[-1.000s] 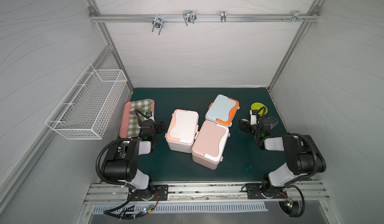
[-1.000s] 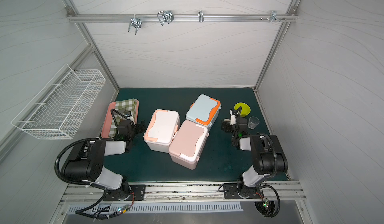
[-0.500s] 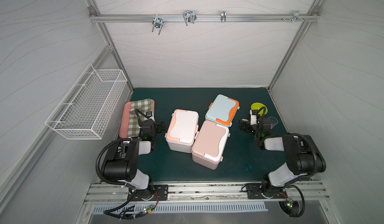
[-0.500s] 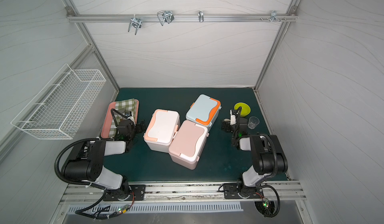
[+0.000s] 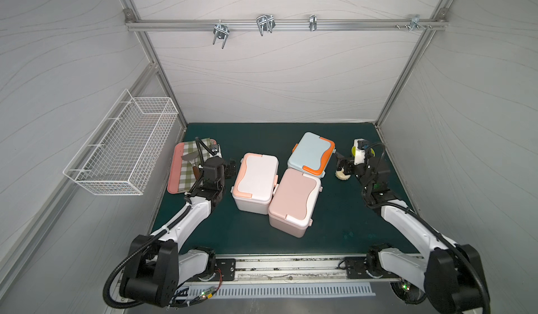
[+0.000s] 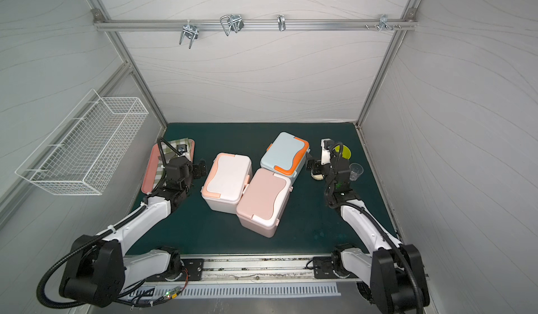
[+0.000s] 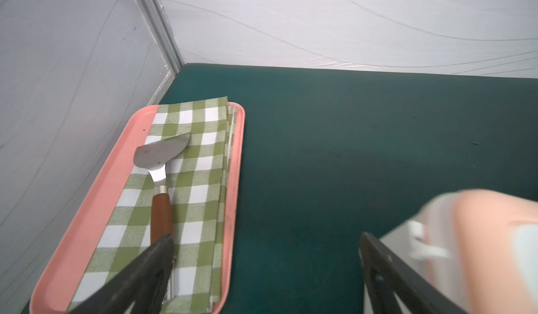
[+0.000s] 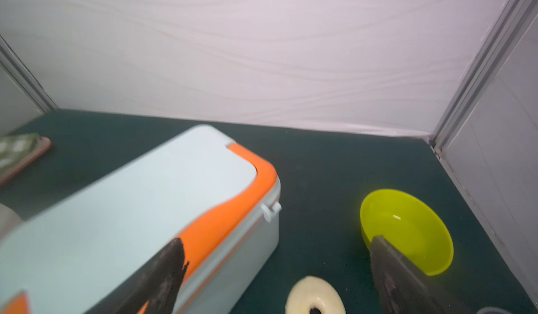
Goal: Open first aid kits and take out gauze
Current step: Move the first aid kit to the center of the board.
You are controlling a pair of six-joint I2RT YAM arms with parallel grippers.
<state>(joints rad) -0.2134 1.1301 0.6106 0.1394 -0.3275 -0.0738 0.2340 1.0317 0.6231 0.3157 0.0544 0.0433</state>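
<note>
Evidently at the very start: 3 first aid kits (image 5: 294,202) huddled touching at mid-worktop (image 5: 334,225), lids all shut, so gauze presumably inside, none visible. Spread wide and empty, left jaws just beside the white-peach kit (image 5: 256,178), right jaws near the blue-orange kit (image 5: 311,152), probably lined up for latches.

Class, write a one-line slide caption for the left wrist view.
Open left hand poised between a pink tray, bearing checked cloth and spatula, and a peach-trimmed kit.
</note>
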